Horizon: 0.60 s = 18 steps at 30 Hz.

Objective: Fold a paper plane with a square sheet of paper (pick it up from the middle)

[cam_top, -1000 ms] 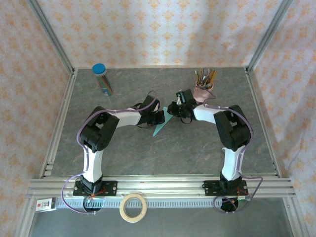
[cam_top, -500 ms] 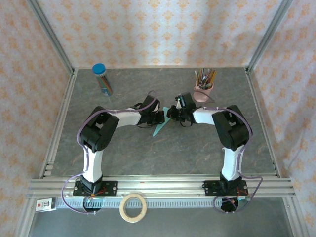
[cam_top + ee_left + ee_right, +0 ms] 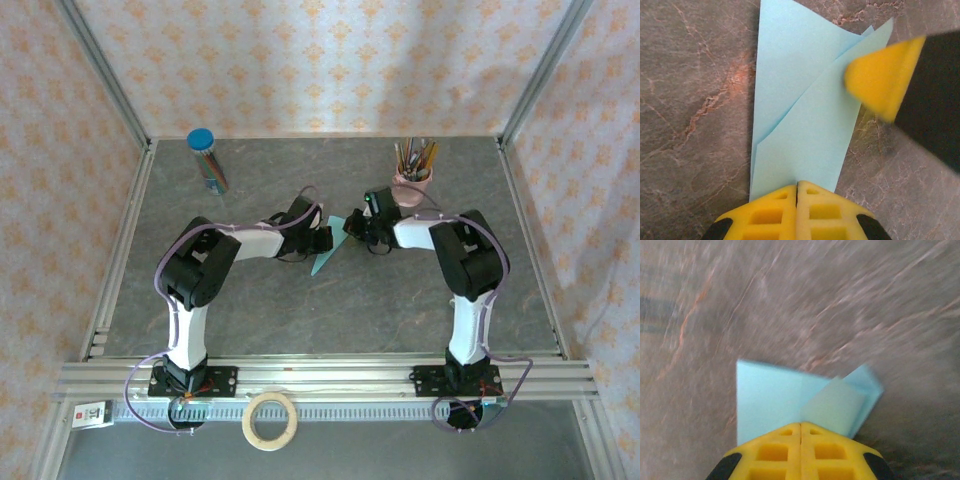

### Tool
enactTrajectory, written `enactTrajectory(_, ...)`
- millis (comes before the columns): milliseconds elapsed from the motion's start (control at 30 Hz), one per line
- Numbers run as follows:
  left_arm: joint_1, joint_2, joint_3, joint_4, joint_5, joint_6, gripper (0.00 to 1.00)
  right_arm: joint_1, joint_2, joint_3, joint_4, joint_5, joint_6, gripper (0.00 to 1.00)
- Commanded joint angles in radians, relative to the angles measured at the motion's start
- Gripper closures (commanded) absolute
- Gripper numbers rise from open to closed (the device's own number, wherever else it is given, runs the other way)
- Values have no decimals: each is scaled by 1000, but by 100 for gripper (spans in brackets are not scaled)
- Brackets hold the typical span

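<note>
Overhead, the folded turquoise paper (image 3: pixel 323 260) is seen flat on the table (image 3: pixel 400 310) between the left gripper (image 3: pixel 324 240) and the right gripper (image 3: pixel 351 228). At the left wrist, its near edge is met by fingers (image 3: pixel 775 215) pressed together. At the right wrist, though blurred, the same is shown.

both arms are bending inward toward each other, the left claw (image 3: pixel 797 187) and right claw (image 3: pixel 800 427) pressing their jaws fully closed.
</note>
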Motion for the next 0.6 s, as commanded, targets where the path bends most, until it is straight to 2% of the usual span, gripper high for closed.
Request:
enactTrajectory(0, 14, 56, -81, -217, -87, 28, 100, -46, 21, -7, 19, 113, 25, 94)
enactTrajectory(467, 14, 43, -77, -214, -76, 37, 100, -50, 45, 90, -98, 279, 36, 94)
enactTrajectory(567, 14, 41, -69, -215, -72, 37, 100, -50, 39, 105, -101, 268, 28, 94)
